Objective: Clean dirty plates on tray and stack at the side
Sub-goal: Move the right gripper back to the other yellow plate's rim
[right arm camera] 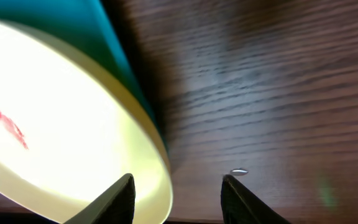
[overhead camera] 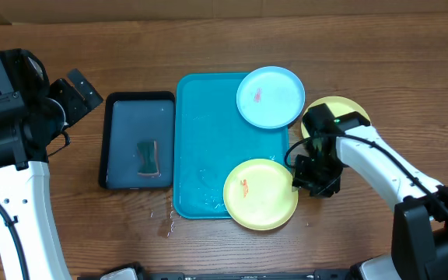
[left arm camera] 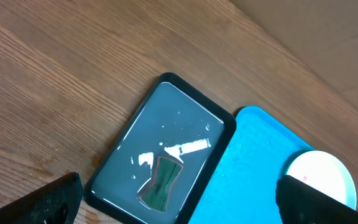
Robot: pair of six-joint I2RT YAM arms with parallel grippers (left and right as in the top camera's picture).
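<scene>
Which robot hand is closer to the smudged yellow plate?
Right. The right gripper is at the pale yellow-green round plastic plate's edge; the left gripper is far away.
</scene>
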